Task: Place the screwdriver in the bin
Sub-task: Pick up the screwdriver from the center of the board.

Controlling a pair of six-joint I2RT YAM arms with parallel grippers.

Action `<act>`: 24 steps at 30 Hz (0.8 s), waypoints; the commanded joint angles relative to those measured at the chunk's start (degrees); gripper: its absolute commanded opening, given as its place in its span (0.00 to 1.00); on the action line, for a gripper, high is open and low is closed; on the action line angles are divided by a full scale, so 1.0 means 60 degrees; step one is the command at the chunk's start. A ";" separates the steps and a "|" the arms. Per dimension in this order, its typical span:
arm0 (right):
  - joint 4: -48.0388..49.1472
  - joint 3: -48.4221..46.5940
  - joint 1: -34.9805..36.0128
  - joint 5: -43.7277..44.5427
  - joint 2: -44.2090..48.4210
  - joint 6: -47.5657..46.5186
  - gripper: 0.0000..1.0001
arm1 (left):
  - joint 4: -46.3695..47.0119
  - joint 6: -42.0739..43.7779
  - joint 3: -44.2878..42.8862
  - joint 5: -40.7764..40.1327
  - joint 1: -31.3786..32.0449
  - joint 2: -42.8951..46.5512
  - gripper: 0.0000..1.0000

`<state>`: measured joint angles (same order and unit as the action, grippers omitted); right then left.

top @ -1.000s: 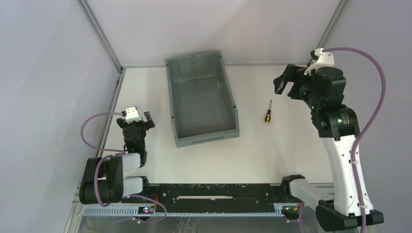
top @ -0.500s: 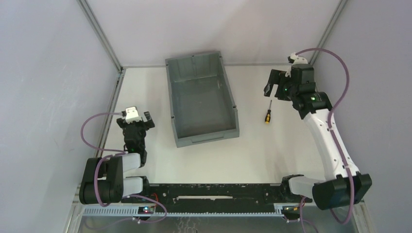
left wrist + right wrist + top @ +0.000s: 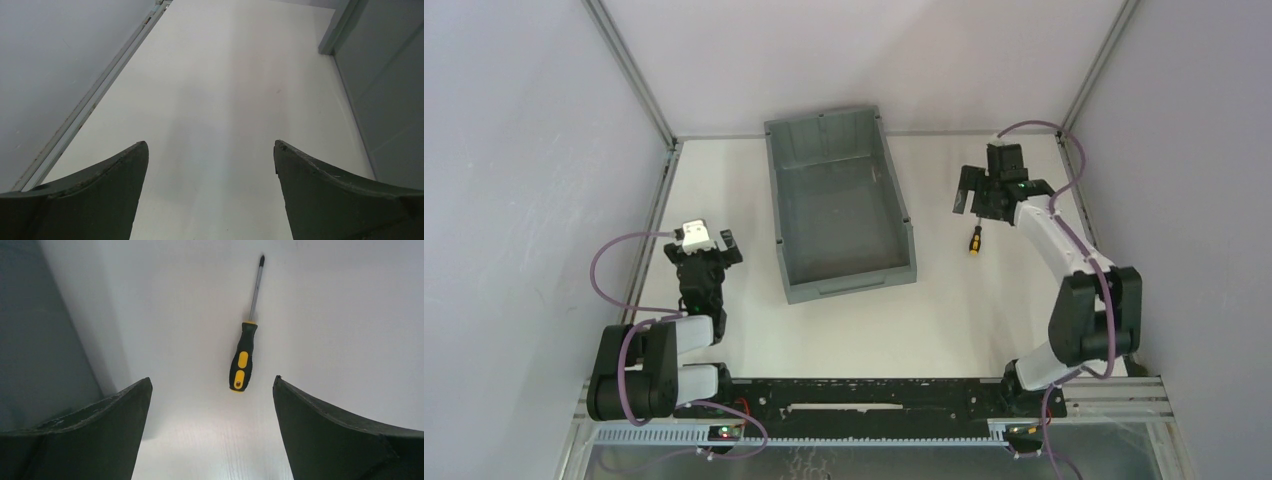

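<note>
The screwdriver [image 3: 973, 240], black and yellow handle with a thin dark shaft, lies on the white table right of the bin [image 3: 776, 200]. My right gripper [image 3: 974, 207] is open and hovers over the shaft end, hiding the shaft in the top view. In the right wrist view the screwdriver [image 3: 242, 357] lies whole ahead of the open gripper [image 3: 212, 385], handle end nearest, untouched. The dark grey bin wall [image 3: 40, 335] is at its left. My left gripper [image 3: 716, 248] is open and empty left of the bin; it also shows in the left wrist view [image 3: 211, 145].
The bin looks empty inside. Its wall [image 3: 390, 100] fills the right of the left wrist view. Grey enclosure walls with metal frame posts [image 3: 629, 70] stand close around the table. A black rail [image 3: 864, 395] runs along the near edge.
My right arm has stretched forward and dropped, bringing its open gripper left and down to just above the screwdriver. The left arm and the screwdriver have not moved.
</note>
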<state>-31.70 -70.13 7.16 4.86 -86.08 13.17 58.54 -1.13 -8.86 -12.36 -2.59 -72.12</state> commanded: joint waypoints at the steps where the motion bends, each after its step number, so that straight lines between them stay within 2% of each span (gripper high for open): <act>1: 0.0893 0.0371 -0.0065 0.0301 -0.0798 0.0313 1.00 | 0.0189 -0.0054 -0.0400 -0.0133 0.0038 0.0022 1.00; 9: 0.1660 0.0869 -0.0065 0.0518 -0.2194 0.0453 0.99 | 0.0189 -0.0047 -0.0405 -0.0136 0.0036 0.0023 1.00; 14: 0.1626 0.0839 -0.0165 0.0389 -0.2468 0.0514 0.87 | 0.0189 -0.0049 -0.0405 -0.0136 0.0035 0.0022 1.00; 17: 0.1568 0.0835 -0.0195 0.0345 -0.2526 0.0513 0.83 | 0.0189 -0.0049 -0.0402 -0.0127 0.0038 0.0023 1.00; 21: 0.1490 0.0831 -0.0263 0.0221 -0.2599 0.0517 0.72 | 0.0193 -0.0055 -0.0398 -0.0125 0.0036 0.0022 1.00; 24: 0.1355 0.0788 -0.0313 0.0164 -0.2701 0.0528 0.71 | 0.0189 -0.0056 -0.0410 -0.0130 0.0040 0.0023 1.00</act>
<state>-24.05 -64.53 5.93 6.13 -101.65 15.44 58.54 -1.13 -8.86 -12.36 -2.59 -72.12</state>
